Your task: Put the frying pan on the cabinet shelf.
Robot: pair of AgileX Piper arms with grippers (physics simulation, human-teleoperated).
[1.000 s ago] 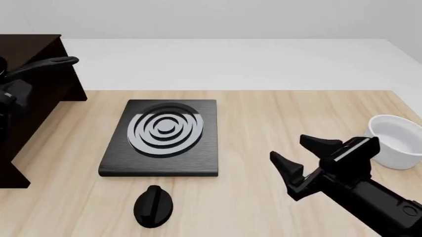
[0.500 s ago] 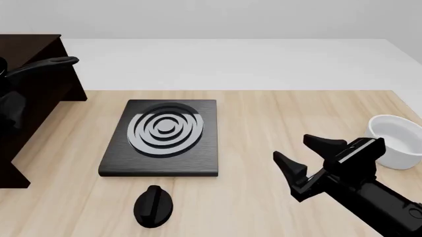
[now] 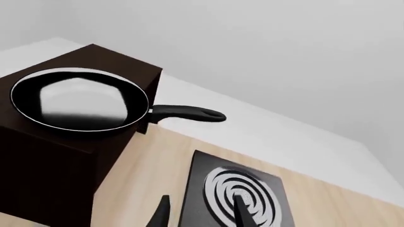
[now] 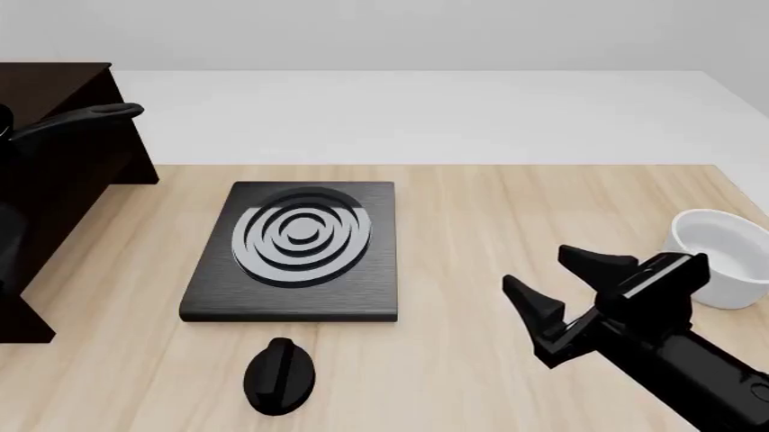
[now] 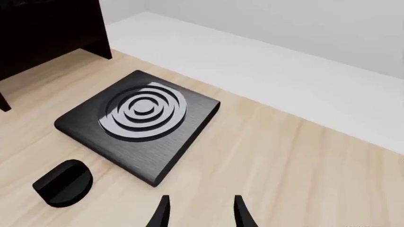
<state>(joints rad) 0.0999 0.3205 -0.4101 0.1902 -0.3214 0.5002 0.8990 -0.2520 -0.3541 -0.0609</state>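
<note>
The right end effector [image 4: 568, 290] hangs low over the near right part of the light wooden surface [image 4: 481, 234], its two black fingers spread wide with nothing between them; in the right wrist view the two fingertips [image 5: 160, 213] show at the lower edge, apart and empty. To its right, near the right edge of the surface, stands a round white bowl [image 4: 723, 255], well apart from the fingers. The left end effector [image 3: 198, 215] shows only in its own wrist view as two dark fingertips with open space between them and nothing held; in the front view the left arm is no more than a dark sliver at the far left edge. Left of the right end effector, near the middle of the surface, lies a flat black rectangular slab with concentric silver rings [image 4: 295, 247], and just in front of it, nearer the camera, a small black round knob with a raised ridge [image 4: 281, 376]. At the far left stands the large, nearly black wooden cabinet [image 4: 60, 171]. On its top board rests the small round black frying pan [image 3: 79, 99] with a glossy, whitish inside; it sits flat, and its long slim black handle [image 3: 186, 113] reaches past the cabinet's edge to the right, out over the surface. No end effector touches the pan.
</note>
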